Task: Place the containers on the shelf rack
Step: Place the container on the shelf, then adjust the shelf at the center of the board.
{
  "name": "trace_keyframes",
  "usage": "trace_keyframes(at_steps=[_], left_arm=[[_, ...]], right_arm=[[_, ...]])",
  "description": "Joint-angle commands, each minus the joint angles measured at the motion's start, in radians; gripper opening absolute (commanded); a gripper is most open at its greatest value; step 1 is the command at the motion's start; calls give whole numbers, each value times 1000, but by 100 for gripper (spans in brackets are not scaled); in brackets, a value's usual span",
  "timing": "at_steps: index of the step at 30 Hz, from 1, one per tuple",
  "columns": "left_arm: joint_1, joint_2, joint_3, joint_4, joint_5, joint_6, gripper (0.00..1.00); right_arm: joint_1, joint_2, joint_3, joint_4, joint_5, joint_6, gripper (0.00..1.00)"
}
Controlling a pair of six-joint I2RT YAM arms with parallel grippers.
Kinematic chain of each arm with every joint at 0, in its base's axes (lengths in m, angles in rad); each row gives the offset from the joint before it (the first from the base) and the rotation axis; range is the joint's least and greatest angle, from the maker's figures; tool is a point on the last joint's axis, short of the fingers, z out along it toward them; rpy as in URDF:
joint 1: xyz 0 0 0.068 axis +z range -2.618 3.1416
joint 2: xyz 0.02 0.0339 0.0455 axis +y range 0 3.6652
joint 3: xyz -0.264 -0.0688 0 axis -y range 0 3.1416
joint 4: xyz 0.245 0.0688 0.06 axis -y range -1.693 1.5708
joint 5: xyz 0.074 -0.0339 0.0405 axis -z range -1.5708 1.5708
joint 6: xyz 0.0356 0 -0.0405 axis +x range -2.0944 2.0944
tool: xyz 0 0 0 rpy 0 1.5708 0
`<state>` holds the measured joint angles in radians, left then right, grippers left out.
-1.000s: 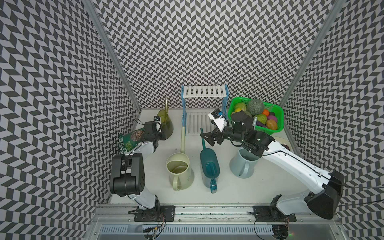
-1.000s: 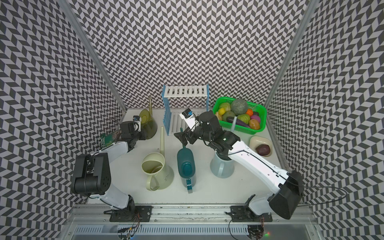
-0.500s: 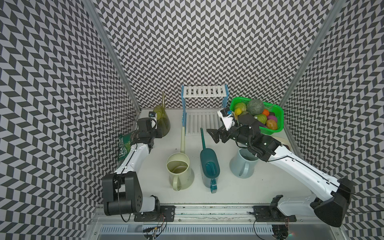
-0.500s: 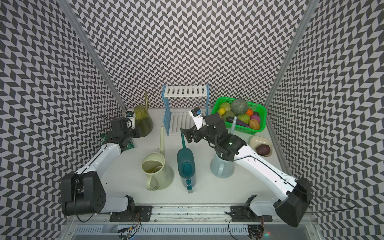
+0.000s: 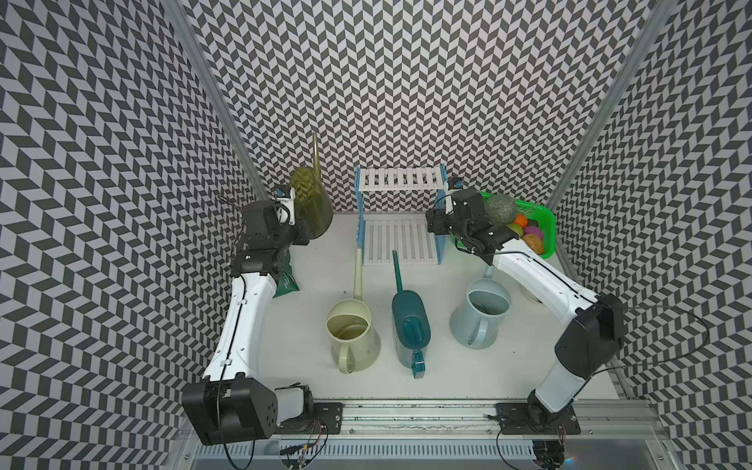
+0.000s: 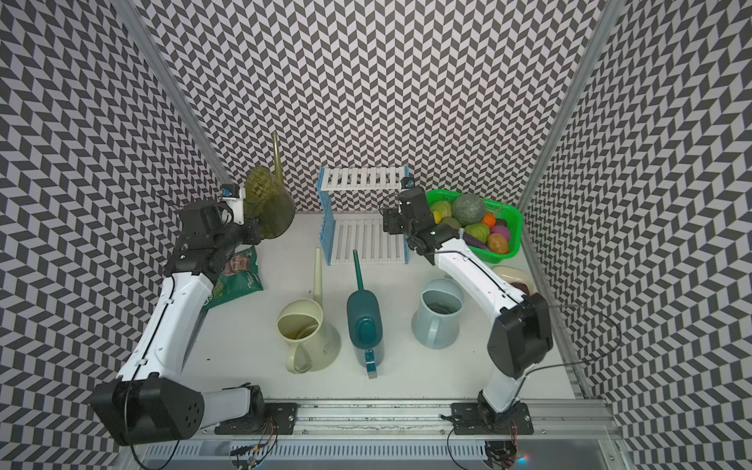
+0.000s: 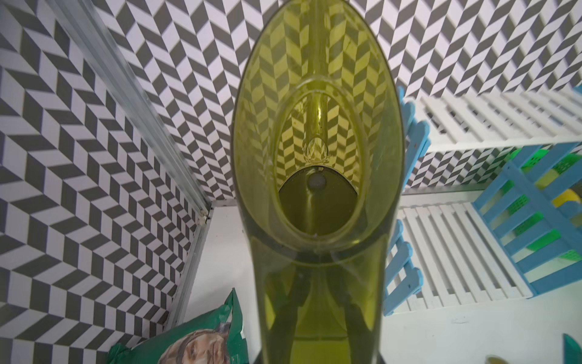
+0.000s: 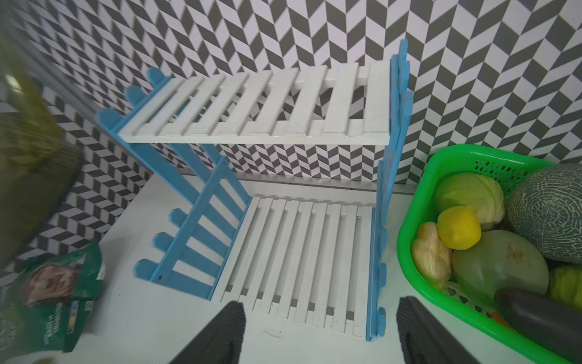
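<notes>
Since a second ago the olive-green can (image 5: 310, 203) has been lifted off the table, almost straight up. The right gripper (image 8: 320, 318) has left the teal can's spout for the rack's right side.

The olive-green can hangs in the air, roughly upright, just beside the left picket panel of the shelf rack (image 5: 401, 238). Its long spout points up, close to the back wall. The left gripper (image 6: 252, 232) is clamped narrowly on the can's handle end; its dark fingers (image 7: 286, 318) show through the translucent plastic. Both shelves are bare.

The right gripper holds nothing. Its jaws stand well apart at the front right corner of the rack, beside the green basket (image 6: 514, 228) of produce.

On the table in front, the cream can (image 5: 352, 325), teal can (image 5: 411, 325) and pale blue can (image 5: 482, 313) wait in a row. The cream spout tip is near the rack's left front corner. A chip bag (image 6: 236, 276) lies under the left arm.

Likely hazards: the tall spout could catch the upper shelf or scrape the wall as the can swings in. The body could knock the left panel and shove the light-looking rack. Held only at the handle, the can may pivot.
</notes>
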<state>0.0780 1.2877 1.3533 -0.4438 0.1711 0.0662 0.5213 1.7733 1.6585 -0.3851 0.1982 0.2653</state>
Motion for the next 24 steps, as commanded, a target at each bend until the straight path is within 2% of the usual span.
trace_keyframes(at_steps=[1,8,19,24], left_arm=[[-16,-11,117,-23,47,-18,0],[-75,3,226,-65,48,-24,0],[-163,32,331,-85,36,-47,0],[-189,56,366,-85,22,-60,0]], right_arm=[[-7,66,92,-71,39,54,73],[-36,161,156,-148,93,75,64],[-78,268,191,-198,18,62,58],[-82,308,225,-219,26,63,51]])
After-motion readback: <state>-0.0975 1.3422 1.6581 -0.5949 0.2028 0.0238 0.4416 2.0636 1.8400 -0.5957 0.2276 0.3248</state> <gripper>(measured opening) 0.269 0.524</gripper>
